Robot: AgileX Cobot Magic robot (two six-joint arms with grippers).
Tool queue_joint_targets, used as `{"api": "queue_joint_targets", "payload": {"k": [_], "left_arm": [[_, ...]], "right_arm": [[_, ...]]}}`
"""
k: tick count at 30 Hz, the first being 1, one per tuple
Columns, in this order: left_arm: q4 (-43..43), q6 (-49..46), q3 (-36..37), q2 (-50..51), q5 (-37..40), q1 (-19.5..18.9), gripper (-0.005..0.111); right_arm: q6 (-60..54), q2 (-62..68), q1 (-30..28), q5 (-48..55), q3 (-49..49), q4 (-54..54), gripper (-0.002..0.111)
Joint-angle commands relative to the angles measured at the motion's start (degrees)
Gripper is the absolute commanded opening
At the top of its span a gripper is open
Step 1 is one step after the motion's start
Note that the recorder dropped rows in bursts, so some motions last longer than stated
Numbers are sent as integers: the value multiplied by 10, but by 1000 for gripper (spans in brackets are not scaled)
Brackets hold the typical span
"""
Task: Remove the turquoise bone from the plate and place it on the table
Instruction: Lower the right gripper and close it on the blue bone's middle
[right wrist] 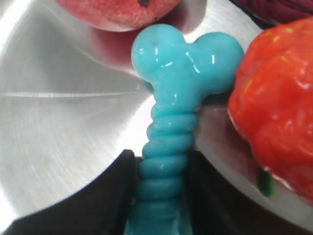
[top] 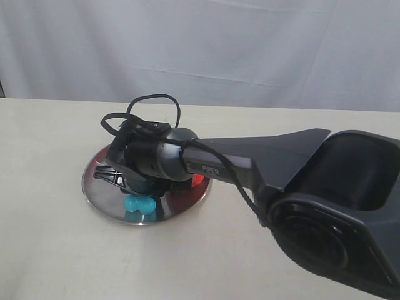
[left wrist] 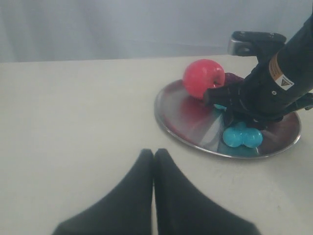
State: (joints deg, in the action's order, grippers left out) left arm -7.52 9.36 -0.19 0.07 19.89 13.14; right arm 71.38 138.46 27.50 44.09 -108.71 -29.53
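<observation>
here, the right claw [right wrist: 160, 157] is down over the plate [right wrist: 58, 98], its two dark fingers [right wrist: 98, 196] set against either side of the ribbed shaft of the turquoise bone [right wrist: 171, 122], pinching it. one knobbed end of the bone sticks out past the fingertips. an orange-red bumpy fruit [right wrist: 274, 107] touches one knob of that end; the edge of a pink-red rounded fruit [right wrist: 117, 10] sits just beside the other knob. in the exterior view the right arm [top: 250, 162] reaches in from the right and its wrist hides most of the plate's middle; a turquoise knobbed end shows below the wrist, near the plate's near rim, with a turquoise reflection in the metal under it. cannot tell whether the bone rests on the metal or is a touch off it; either way it is over the plate, not on the surface [top: 50, 144]. in the left wrist view a red apple [left wrist: 204, 77] stands on the plate beside the right claw, with something dark purple [left wrist: 235, 77] just behind it, mostly hidden. the left claw [left wrist: 153, 154] hangs over bare surface well apart from the plate, its black fingers pressed together along their length with nothing between them. a pale curtain [top: 200, 50] closes off the far side of the surface.
</observation>
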Motion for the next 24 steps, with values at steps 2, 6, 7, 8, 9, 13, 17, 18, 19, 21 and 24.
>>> {"api": "queue_joint_targets", "payload": {"k": [2,6,7,8,9,13,17,18,19,21,24], "left_arm": [[0,1,2,-1,0,2,0],[0,1,2,-1,0,2,0],[0,1,2,-1,0,2,0],[0,1,2,-1,0,2,0],[0,1,2,-1,0,2,0],[0,1,2,-1,0,2,0],[0,1,2,-1,0,2,0],[0,1,2,-1,0,2,0],[0,1,2,-1,0,2,0],[0,1,2,-1,0,2,0],[0,1,2,-1,0,2,0]], "right_arm": [[0,4,-1,4,-1,-6,0],[0,4,-1,4,-1,-6,0],[0,4,-1,4,-1,-6,0],[0,4,-1,4,-1,-6,0],[0,4,-1,4,-1,-6,0],[0,4,-1,4,-1,-6,0],[0,4,-1,4,-1,-6,0],[0,4,-1,4,-1,-6,0],[0,4,-1,4,-1,-6,0],[0,0,-1,4,-1,-6,0],[0,-10,-1,6,-1,-6,0]]}}
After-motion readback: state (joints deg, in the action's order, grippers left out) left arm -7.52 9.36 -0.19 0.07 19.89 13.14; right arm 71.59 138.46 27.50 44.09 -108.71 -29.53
